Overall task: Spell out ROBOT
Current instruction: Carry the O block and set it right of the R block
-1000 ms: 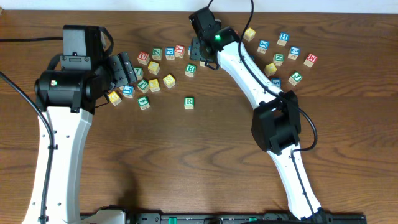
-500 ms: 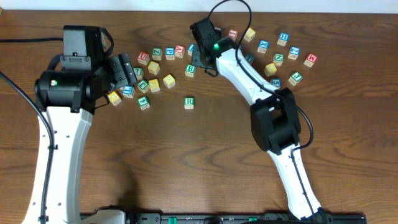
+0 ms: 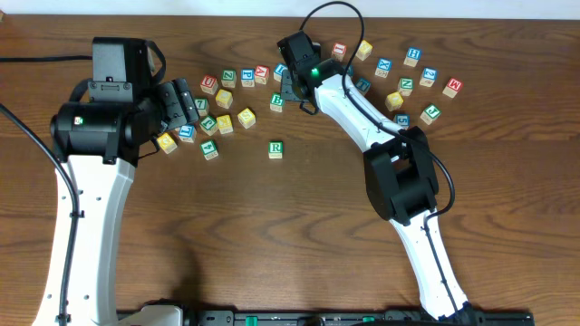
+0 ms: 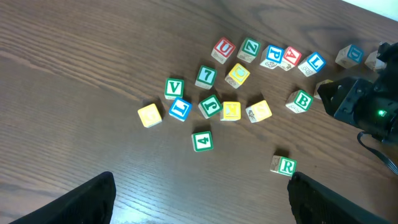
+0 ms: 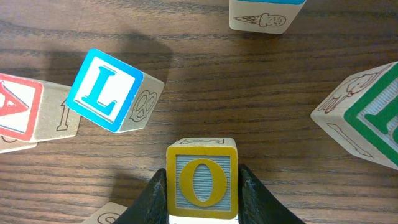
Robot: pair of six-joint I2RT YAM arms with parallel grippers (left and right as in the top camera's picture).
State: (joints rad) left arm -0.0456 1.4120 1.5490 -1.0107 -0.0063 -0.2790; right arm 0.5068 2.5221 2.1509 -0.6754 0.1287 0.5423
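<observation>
Near the middle of the table's (image 3: 272, 226) far edge, the right gripper (image 5: 203, 176) has its fingers clenched against both sides of the yellow O cube (image 5: 202, 186). Close around it are a blue L cube (image 5: 102, 90), a red A cube (image 5: 15, 112) and a green-framed cube (image 5: 367, 118). The B cube (image 3: 276, 102) sits just beside the gripper. The R cube (image 3: 275, 148) stands alone, nearer the table's centre. The left gripper (image 4: 200, 177) hovers above the left cluster of cubes (image 4: 217, 106) — fingers spread wide, holding nothing.

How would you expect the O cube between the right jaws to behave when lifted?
It looks like solid wood, so the O cube is probably stiff and light. Its flat sides, flanked squarely by the jaws, should grip without rolling. The L cube stands close by, so lifting could disturb it.
</observation>
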